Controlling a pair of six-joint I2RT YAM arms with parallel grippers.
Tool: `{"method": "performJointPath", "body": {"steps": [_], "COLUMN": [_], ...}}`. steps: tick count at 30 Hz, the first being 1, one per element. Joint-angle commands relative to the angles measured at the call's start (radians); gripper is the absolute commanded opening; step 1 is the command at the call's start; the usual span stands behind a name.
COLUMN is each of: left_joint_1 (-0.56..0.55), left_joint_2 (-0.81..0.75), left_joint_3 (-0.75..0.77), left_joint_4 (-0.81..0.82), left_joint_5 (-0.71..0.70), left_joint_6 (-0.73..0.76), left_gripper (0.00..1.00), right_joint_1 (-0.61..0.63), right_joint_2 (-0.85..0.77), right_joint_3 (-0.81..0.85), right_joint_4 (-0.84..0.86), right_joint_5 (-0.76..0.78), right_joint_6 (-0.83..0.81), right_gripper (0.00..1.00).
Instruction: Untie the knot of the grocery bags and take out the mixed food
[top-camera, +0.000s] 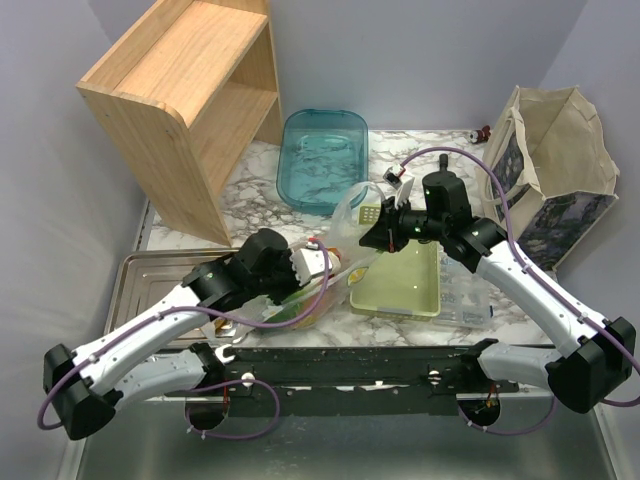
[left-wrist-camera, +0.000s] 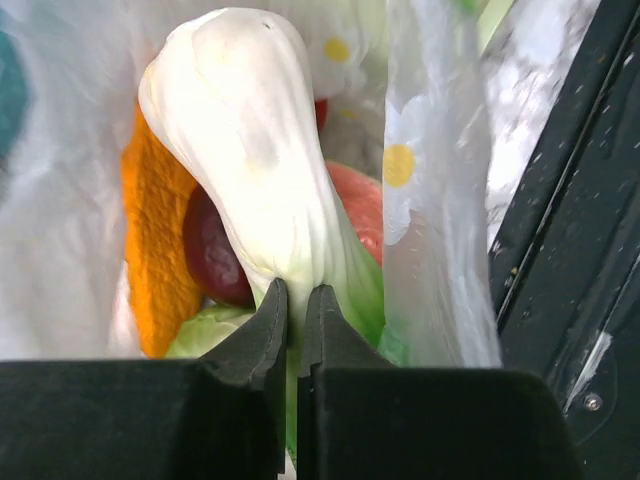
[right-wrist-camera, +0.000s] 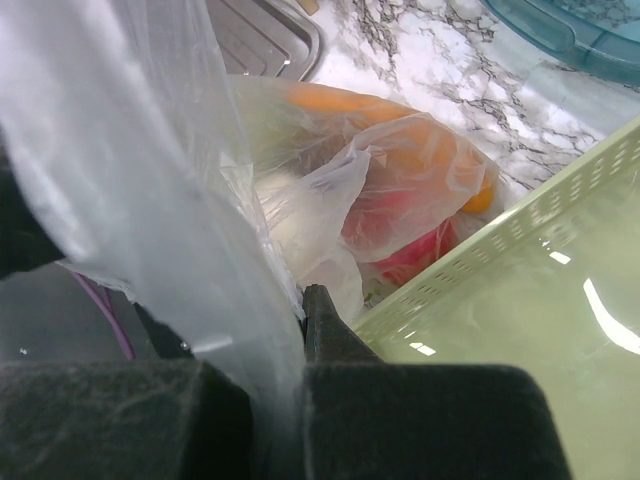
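Note:
A translucent whitish grocery bag (top-camera: 345, 255) with daisy prints lies open between the arms, left of the green basket (top-camera: 400, 290). My left gripper (top-camera: 305, 265) reaches into it. In the left wrist view the gripper (left-wrist-camera: 295, 290) is shut on the stem of a green-white leafy vegetable (left-wrist-camera: 250, 150). Around it lie a dark red apple (left-wrist-camera: 215, 260), a red tomato (left-wrist-camera: 360, 205), an orange chips bag (left-wrist-camera: 155, 240) and green cabbage (left-wrist-camera: 205, 330). My right gripper (top-camera: 383, 235) holds the bag's rim up. In its wrist view it (right-wrist-camera: 300, 305) is shut on the bag film (right-wrist-camera: 150, 150).
A metal tray (top-camera: 150, 275) lies at the left. A wooden shelf (top-camera: 185, 100) stands at the back left, with a blue tub (top-camera: 322, 160) beside it. A cloth tote bag (top-camera: 555, 175) stands at the right. The basket (right-wrist-camera: 520, 280) lies beneath my right gripper.

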Motion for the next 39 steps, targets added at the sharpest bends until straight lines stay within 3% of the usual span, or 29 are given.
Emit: {"method": "performJointPath", "body": {"steps": [1,8,12,13,18,23,29,36,39], "left_joint_1": [0.001,0.001,0.003,0.002,0.035,0.221,0.305,0.400,0.428], "left_joint_2": [-0.107,-0.140,-0.266,-0.344,-0.263,-0.069,0.254,0.675,0.794], "left_joint_3": [0.057,0.065,0.097,0.115,0.282,0.518,0.816,1.067,1.088], "left_joint_4": [0.013,0.048,0.085,0.134,0.220,0.326,0.382,0.327,0.353], "left_joint_5": [0.088,0.027,0.185,0.291,0.194,0.214,-0.006,-0.070,-0.078], "left_joint_6": [-0.016,0.003,0.087,0.098,-0.027,-0.215,-0.154,-0.159,-0.149], "left_gripper": [0.00,0.00,0.00,0.00,0.00,0.00,0.00,0.00,0.00], "right_joint_1": [-0.008,-0.008,-0.008,-0.008,-0.009,-0.008,-0.009,-0.011,-0.015], "right_joint_2": [0.002,-0.010,-0.018,-0.018,-0.024,-0.043,-0.065,-0.069,-0.074], "right_joint_3": [0.002,0.004,0.001,-0.012,-0.037,-0.070,-0.096,-0.096,-0.098], "right_joint_4": [0.003,-0.004,-0.013,-0.004,0.001,0.010,0.012,0.008,0.008], "right_joint_5": [0.009,0.012,0.023,0.027,0.010,0.009,-0.005,0.015,0.019], "right_joint_6": [-0.015,-0.019,-0.013,0.007,0.010,0.019,0.013,-0.017,-0.021], "right_gripper": [0.01,0.01,0.01,0.01,0.01,0.01,0.01,0.01,0.01]}}
